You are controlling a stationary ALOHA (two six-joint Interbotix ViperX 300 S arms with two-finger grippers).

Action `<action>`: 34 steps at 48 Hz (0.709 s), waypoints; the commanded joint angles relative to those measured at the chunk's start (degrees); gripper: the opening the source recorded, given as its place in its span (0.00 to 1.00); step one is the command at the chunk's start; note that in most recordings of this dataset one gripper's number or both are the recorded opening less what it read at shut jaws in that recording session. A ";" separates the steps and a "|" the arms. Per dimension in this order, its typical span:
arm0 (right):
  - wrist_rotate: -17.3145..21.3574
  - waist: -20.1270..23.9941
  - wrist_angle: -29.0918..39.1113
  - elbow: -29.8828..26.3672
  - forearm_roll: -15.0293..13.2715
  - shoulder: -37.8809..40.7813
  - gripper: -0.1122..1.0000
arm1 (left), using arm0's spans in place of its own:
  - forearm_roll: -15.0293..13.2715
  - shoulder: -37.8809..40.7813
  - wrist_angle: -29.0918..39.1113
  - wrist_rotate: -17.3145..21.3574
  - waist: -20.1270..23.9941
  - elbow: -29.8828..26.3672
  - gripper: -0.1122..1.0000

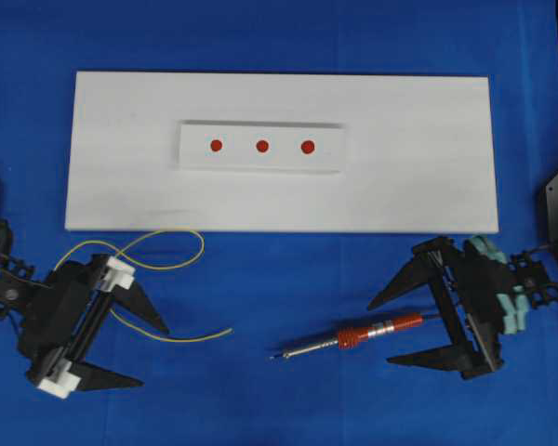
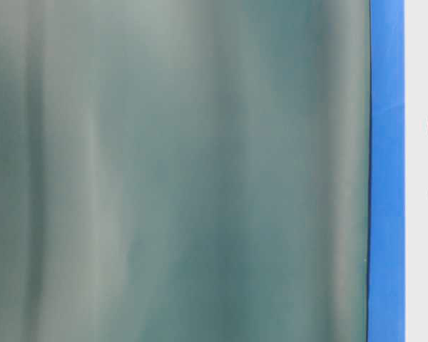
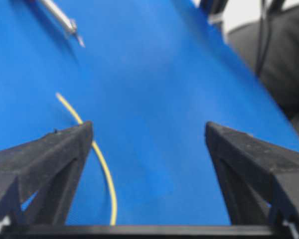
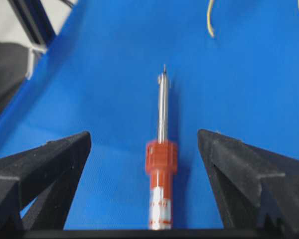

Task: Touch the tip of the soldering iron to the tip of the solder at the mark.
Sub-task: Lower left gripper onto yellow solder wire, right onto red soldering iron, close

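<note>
Blue mat [image 1: 288, 279]: both grippers spread, empty. Right gripper [image 1: 411, 327] should pinch soldering iron [image 1: 353, 336] handle squarely; left gripper [image 1: 135, 351] takes solder [image 1: 158, 266].

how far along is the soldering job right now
Nothing is done yet. The soldering iron lies on the blue cloth between the open right gripper fingers, ungrasped. The yellow solder lies by the open left gripper. Left: grasp both, bring tips together at a red mark.
</note>
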 commanded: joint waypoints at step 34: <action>-0.44 5.10 -11.43 -3.52 10.72 19.95 0.81 | -0.88 14.68 -3.25 0.70 2.02 -3.43 0.60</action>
